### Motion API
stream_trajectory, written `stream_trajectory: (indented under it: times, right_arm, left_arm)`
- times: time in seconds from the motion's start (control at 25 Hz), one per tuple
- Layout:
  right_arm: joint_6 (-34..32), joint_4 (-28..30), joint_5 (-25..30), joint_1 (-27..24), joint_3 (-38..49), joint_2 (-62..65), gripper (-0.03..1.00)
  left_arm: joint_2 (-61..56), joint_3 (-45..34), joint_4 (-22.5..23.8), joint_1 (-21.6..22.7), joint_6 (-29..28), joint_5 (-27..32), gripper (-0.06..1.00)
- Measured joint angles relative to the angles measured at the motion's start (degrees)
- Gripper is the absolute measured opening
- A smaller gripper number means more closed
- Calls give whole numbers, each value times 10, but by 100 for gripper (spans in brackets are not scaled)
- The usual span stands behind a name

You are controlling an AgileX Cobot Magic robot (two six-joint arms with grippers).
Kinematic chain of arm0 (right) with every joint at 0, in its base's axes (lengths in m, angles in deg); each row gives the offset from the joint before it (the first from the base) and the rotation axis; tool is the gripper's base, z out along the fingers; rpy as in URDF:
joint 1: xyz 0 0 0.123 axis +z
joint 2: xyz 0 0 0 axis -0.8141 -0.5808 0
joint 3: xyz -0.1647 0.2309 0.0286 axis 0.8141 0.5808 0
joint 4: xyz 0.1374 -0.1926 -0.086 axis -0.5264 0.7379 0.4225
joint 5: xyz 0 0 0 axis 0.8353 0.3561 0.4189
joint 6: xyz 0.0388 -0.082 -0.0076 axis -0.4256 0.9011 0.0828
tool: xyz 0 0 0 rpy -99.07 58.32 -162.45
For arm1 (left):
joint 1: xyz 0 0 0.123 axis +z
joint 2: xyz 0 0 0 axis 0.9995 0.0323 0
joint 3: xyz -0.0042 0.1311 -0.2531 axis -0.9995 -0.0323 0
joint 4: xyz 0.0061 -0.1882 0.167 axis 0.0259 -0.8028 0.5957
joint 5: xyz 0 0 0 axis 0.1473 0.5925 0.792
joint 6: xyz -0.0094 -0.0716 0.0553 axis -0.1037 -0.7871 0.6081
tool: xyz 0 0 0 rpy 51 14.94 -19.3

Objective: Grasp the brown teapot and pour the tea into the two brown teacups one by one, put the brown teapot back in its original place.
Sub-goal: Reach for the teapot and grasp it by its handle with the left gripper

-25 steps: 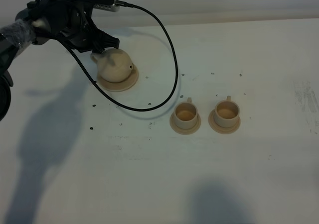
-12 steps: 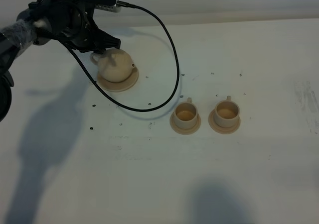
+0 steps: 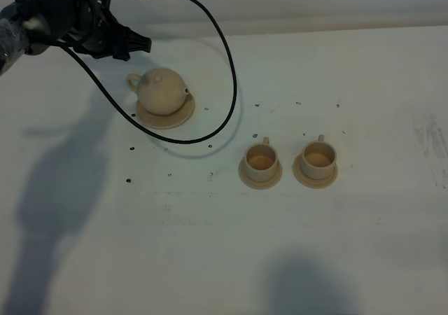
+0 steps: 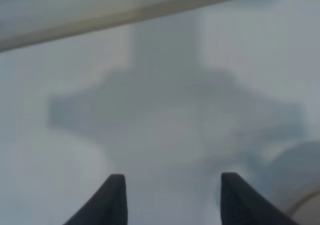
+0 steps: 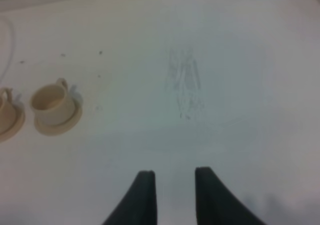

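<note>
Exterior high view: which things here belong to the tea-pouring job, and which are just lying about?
Part of the job:
- teapot
- teapot saucer
- left cup
- left cup saucer
- right cup
- right cup saucer

Just lying about:
- black cable looping over the table
- dark specks
- grey scuff marks

The black left arm [image 3: 70, 24] wore clear plastic wrap, trailed a looping black cable [image 3: 235, 91], and ended in dark tapered fingers [image 4: 112, 202].
</note>
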Motion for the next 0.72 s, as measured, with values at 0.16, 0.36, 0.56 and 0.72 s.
stream_trajectory:
  times: [0.16,0.36,0.56,0.72]
  right_arm:
    - [0,0,0,0,0,0,22]
    - [0,0,0,0,0,0,22]
    - [0,0,0,0,0,0,22]
    - [0,0,0,0,0,0,22]
  left_arm:
    - [5,0,0,3,0,-4,4]
    - [23,0,-19,3,0,-29,4]
    - [31,0,-39,4,0,-29,4]
    - [31,0,-45,4,-1,-15,4]
